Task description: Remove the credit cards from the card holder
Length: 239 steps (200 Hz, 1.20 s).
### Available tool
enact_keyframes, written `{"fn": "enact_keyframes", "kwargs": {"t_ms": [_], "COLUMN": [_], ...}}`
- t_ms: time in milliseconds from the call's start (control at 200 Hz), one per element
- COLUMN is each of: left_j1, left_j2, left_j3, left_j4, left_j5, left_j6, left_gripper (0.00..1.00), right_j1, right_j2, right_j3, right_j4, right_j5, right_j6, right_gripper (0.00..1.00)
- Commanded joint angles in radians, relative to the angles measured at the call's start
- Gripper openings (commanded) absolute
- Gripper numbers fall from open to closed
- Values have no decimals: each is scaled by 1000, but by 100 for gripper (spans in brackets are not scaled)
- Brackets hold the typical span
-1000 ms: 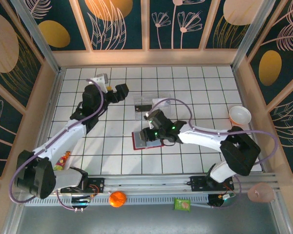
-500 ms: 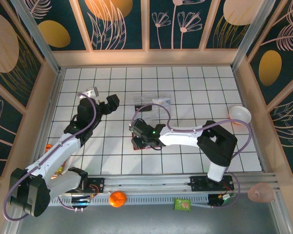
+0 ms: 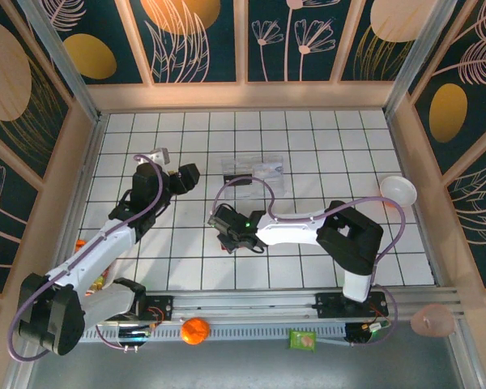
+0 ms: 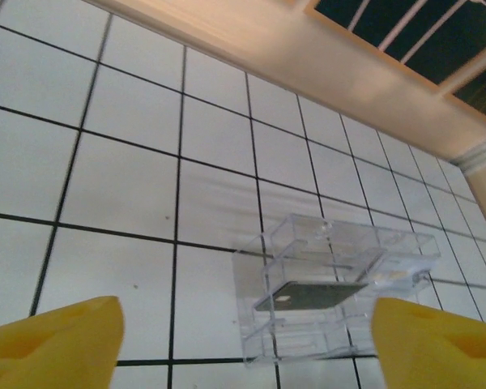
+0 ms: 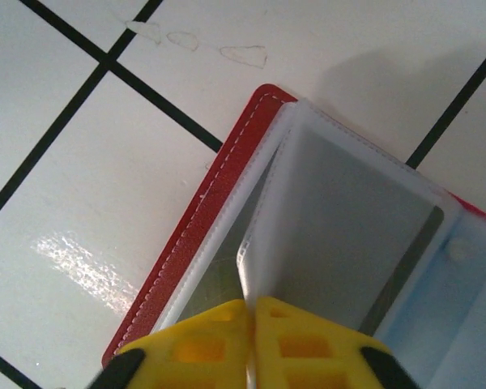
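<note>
While the card holder [image 5: 196,231] lies open beneath it, the right pincer [image 5: 249,314] pinches, seemingly, its clear sleeve [image 5: 340,211].

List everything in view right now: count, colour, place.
table: one, white with a black grid, under everything
clear tray: one, transparent, far middle of the table
credit card: one, dark, inside the clear tray
card holder: one, red with clear sleeves, open at the table's centre
bowl: one, white, right side of the table
ball-like thing: one, orange, on the near rail
packet: one, green, on the near rail
left tool: one, yellow fingers, open, facing the tray
right tool: one, yellow fingers, shut on a sleeve of the card holder
</note>
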Motion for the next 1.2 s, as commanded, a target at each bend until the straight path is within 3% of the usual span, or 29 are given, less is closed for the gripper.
{"fn": "enact_keyframes", "kwargs": {"t_ms": [0,125,200,345,626,786,936,1191], "left_j1": [3,-42,-96,-171,-272,-273,-272,-271], "left_j2": [28,64,98,170,282,316,345,378], "left_j3": [-41,-77,-89,-129,-141,-146,-135,-120], "left_j4": [40,78,80,111,94,49,1,-5], "left_j5": [117,169,174,220,248,232,215,209], "left_j6": [-28,-61,-75,-108,-109,-93,-65,-48], "left_gripper": [70,40,27,21,0,0,0,0], "right_j1": [-12,-40,-70,-123,-128,-128,-128,-169], "right_j2": [-32,-128,-182,-235,-228,-236,-242,-347], "right_j3": [-46,-122,-174,-232,-253,-256,-264,-344], "right_j4": [50,185,258,342,348,316,224,107], "right_j5": [14,-45,-89,-183,-188,-186,-95,80], "right_j6": [32,62,105,192,256,280,347,465], "right_gripper": [0,0,0,0,0,0,0,38]}}
